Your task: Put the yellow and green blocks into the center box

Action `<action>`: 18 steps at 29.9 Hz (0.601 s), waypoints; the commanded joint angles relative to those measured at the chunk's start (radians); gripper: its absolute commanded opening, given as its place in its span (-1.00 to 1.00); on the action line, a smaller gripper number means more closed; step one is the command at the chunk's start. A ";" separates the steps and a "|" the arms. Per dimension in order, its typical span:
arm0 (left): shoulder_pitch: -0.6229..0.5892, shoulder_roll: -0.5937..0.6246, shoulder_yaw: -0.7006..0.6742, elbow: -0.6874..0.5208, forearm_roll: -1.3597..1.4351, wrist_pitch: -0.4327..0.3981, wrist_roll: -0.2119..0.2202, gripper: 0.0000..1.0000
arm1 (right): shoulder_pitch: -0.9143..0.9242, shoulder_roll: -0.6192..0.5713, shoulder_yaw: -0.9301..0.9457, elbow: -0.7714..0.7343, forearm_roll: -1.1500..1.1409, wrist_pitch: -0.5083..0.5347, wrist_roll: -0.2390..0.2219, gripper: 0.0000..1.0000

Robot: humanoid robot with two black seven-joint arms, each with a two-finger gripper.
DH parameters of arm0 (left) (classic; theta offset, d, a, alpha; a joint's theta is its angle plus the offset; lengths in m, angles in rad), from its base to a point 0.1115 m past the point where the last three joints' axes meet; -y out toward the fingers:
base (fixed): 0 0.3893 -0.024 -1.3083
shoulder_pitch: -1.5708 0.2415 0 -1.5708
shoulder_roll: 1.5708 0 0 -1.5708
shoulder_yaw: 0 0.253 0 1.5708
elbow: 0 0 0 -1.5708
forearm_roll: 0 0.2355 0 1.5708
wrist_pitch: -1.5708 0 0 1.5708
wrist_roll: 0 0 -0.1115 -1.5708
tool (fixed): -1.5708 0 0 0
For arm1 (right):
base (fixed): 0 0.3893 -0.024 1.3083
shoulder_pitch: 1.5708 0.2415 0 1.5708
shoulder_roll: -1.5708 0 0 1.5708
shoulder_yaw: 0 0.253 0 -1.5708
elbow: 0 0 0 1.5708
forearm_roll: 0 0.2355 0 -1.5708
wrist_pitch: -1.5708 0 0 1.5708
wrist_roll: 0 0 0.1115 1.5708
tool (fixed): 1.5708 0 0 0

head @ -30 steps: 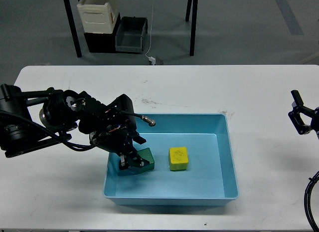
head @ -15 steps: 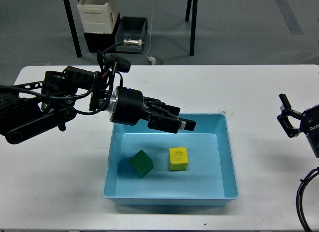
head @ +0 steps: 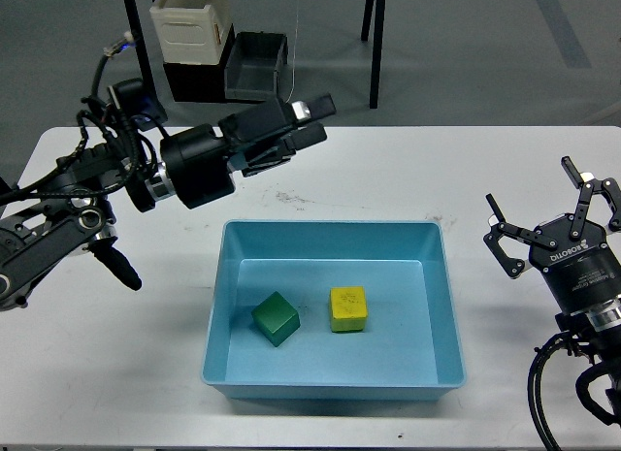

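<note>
A green block (head: 277,318) and a yellow block (head: 347,308) lie side by side on the floor of the light blue box (head: 437,306) at the table's middle. My left gripper (head: 315,121) is open and empty, raised well above the table behind the box's far left corner, pointing right. My right gripper (head: 553,210) is open and empty at the right side of the table, clear of the box.
The white table (head: 505,170) carries the box. Behind it on the floor stand a white bin (head: 191,26), a grey bin (head: 255,65) and black table legs (head: 375,44). A cable (head: 543,393) runs below my right arm.
My left gripper let go of the green block in the box, then rose and swung back and up, away from the box. My right arm moved left into view with its fingers spread.
</note>
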 commanded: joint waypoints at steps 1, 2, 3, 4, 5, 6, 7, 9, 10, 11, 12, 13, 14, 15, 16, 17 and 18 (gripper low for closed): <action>0.101 -0.012 -0.059 -0.022 -0.272 0.032 0.039 1.00 | -0.031 0.017 0.017 0.001 0.031 0.000 0.000 1.00; 0.135 -0.018 -0.090 -0.031 -0.320 0.064 0.091 1.00 | -0.043 0.020 0.020 0.002 0.052 0.000 0.000 1.00; 0.170 -0.037 -0.128 -0.042 -0.355 0.115 0.154 1.00 | -0.056 0.025 0.021 0.002 0.081 -0.002 0.000 1.00; 0.191 -0.069 -0.165 -0.050 -0.389 0.165 0.206 1.00 | -0.065 0.028 0.021 0.007 0.107 -0.002 0.000 1.00; 0.210 -0.100 -0.200 -0.054 -0.415 0.204 0.244 1.00 | -0.076 0.032 0.021 0.013 0.127 -0.003 0.000 1.00; 0.225 -0.136 -0.246 -0.054 -0.449 0.244 0.283 1.00 | -0.088 0.040 0.021 0.015 0.143 -0.002 0.000 1.00; 0.237 -0.162 -0.282 -0.054 -0.481 0.261 0.304 1.00 | -0.099 0.051 0.021 0.016 0.147 -0.002 0.000 1.00; 0.271 -0.213 -0.340 -0.059 -0.569 0.262 0.335 1.00 | -0.116 0.081 0.022 0.018 0.150 -0.002 0.000 1.00; 0.299 -0.242 -0.363 -0.068 -0.622 0.261 0.343 1.00 | -0.126 0.086 0.025 0.021 0.150 -0.002 0.000 1.00; 0.325 -0.271 -0.382 -0.083 -0.668 0.259 0.344 1.00 | -0.140 0.086 0.030 0.021 0.150 -0.002 0.000 1.00; 0.348 -0.296 -0.400 -0.099 -0.701 0.256 0.344 1.00 | -0.152 0.086 0.031 0.022 0.152 -0.002 0.000 1.00; 0.374 -0.320 -0.422 -0.114 -0.727 0.250 0.344 1.00 | -0.163 0.086 0.031 0.022 0.154 -0.002 0.002 1.00; 0.397 -0.336 -0.440 -0.128 -0.736 0.241 0.344 1.00 | -0.172 0.086 0.031 0.022 0.154 -0.002 0.002 1.00; 0.421 -0.354 -0.458 -0.145 -0.741 0.221 0.344 1.00 | -0.180 0.086 0.033 0.022 0.155 -0.002 0.002 1.00; 0.443 -0.368 -0.474 -0.155 -0.744 0.197 0.344 1.00 | -0.188 0.086 0.036 0.022 0.155 0.000 0.003 1.00; 0.460 -0.382 -0.481 -0.162 -0.744 0.174 0.343 1.00 | -0.194 0.086 0.043 0.022 0.155 -0.002 0.003 1.00; 0.474 -0.388 -0.482 -0.165 -0.744 0.155 0.340 1.00 | -0.198 0.086 0.050 0.022 0.155 -0.002 0.003 1.00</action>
